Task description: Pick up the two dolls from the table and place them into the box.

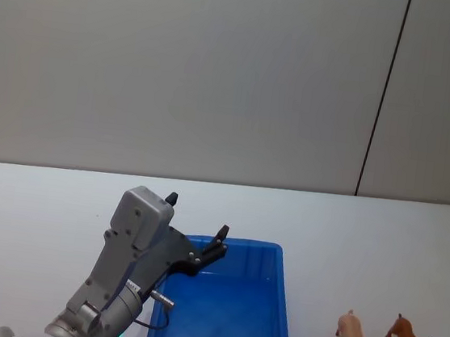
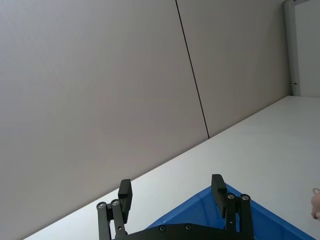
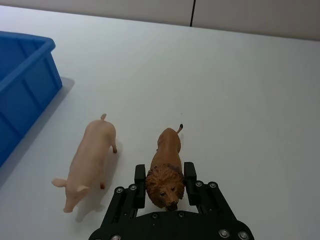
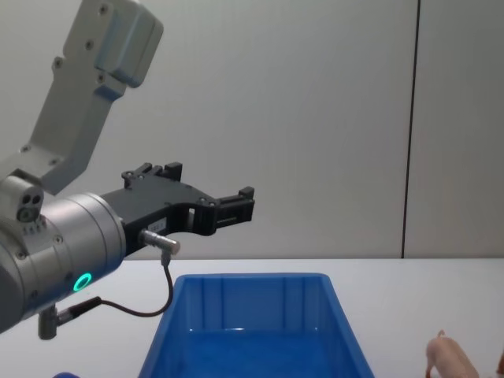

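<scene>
Your right gripper (image 3: 165, 171) straddles the lion (image 3: 168, 150) at its mane; whether it grips, you can't tell. Looks light and smooth: squeeze the flanks. Pig (image 3: 91, 159) just beside; left gripper (image 2: 171, 181) gapes above the box (image 1: 283, 305).

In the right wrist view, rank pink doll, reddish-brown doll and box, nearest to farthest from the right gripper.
1. reddish-brown doll, between the fingers of the right gripper.
2. pink doll, beside it, toward the box.
3. box, farthest, below the raised left gripper.
</scene>
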